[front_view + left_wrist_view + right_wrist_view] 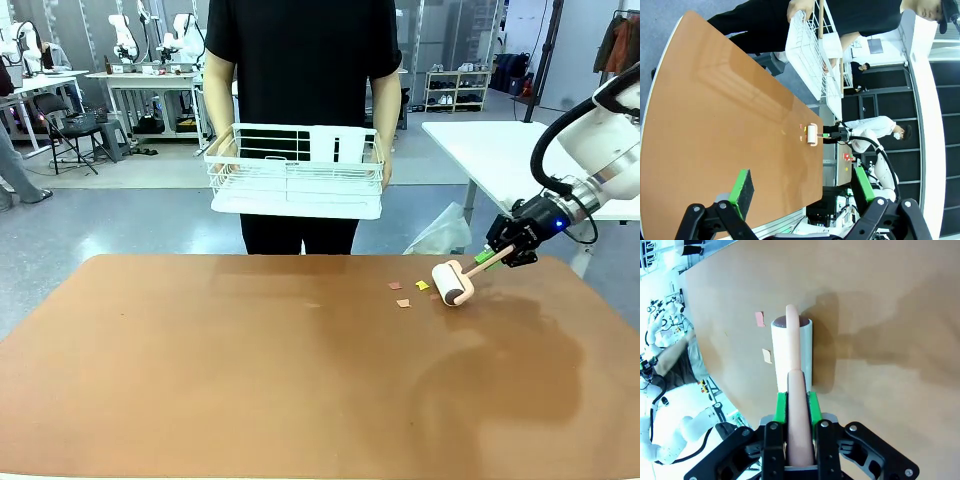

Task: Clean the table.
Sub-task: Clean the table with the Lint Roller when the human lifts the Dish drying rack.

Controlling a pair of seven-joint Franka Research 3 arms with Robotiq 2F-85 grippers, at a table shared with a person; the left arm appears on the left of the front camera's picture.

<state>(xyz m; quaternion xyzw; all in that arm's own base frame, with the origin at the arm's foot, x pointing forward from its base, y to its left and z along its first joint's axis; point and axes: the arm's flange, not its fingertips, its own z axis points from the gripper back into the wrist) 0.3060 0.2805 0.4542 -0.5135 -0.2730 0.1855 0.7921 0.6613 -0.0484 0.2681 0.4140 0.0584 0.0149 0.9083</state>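
The reddish-brown table [250, 370] spreads across the front view. Small paper scraps [403, 302] lie right of its middle, near the far edge. A lint roller [453, 282] with a white roll and pink handle rests on the tabletop just right of the scraps. My right gripper [505, 252] is shut on its handle. In the right wrist view the green pads [781, 407] clamp the handle, the lint roller [792, 347] points ahead, and scraps [759, 318] lie to its left. My left gripper [802, 190] hovers open above the table [715, 125], holding nothing.
A person stands at the far edge holding a white wire rack [296, 172] above the table. A smaller white table [500, 150] stands at the back right, with a plastic bag [440, 235] on the floor beside it.
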